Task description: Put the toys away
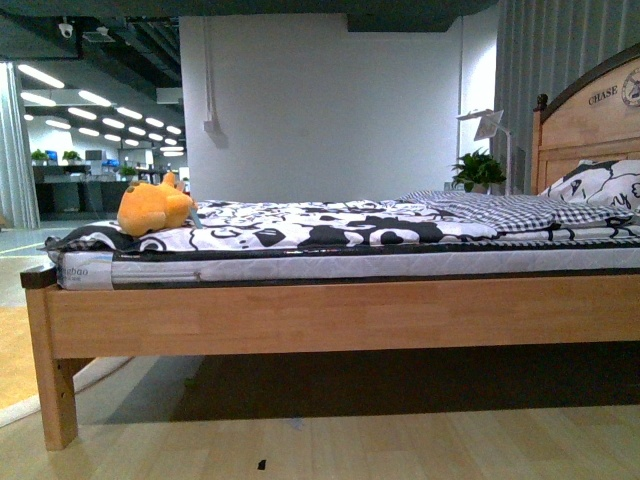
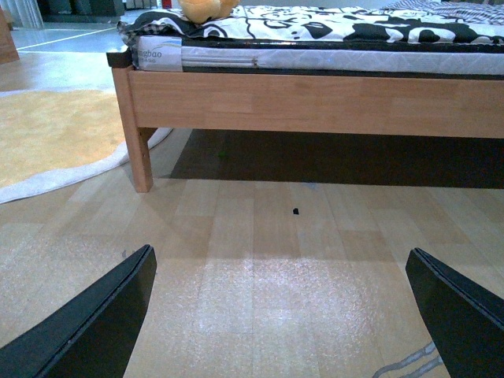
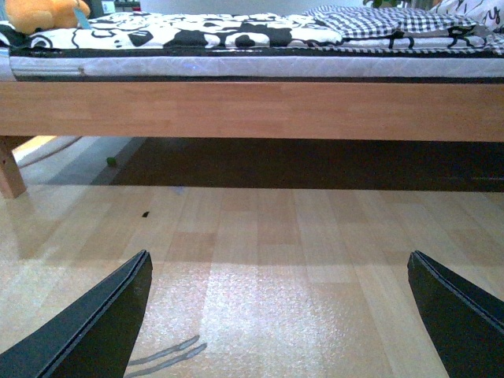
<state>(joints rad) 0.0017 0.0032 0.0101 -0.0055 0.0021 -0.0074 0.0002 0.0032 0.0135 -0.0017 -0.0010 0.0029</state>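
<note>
toy (image 1: 153, 208) on bed (image 1: 340, 312), cropped in wrist views | left tool (image 2: 279, 250), right tool (image 3: 279, 253): wide apart, empty

A wooden bed (image 1: 340, 315) fills the scene from left to right, and its near left leg (image 1: 55, 400) stands on the pale wooden floor (image 1: 350, 445). On the frame lies a white mattress (image 1: 300, 266), covered by a black-and-white patterned sheet (image 1: 330, 228). Toward the right, a checked blanket (image 1: 500, 208) lies on the sheet, next to a patterned pillow (image 1: 600, 185). The pillow leans at the wooden headboard (image 1: 590, 115), which carries the word "CHASE". Behind the bed are a green plant (image 1: 478, 170), a white lamp (image 1: 488, 122) and a white wall (image 1: 330, 100). A yellow rug (image 2: 55, 134) lies on the floor at the left. A small dark speck (image 1: 261, 464) is on the near floor.
</note>
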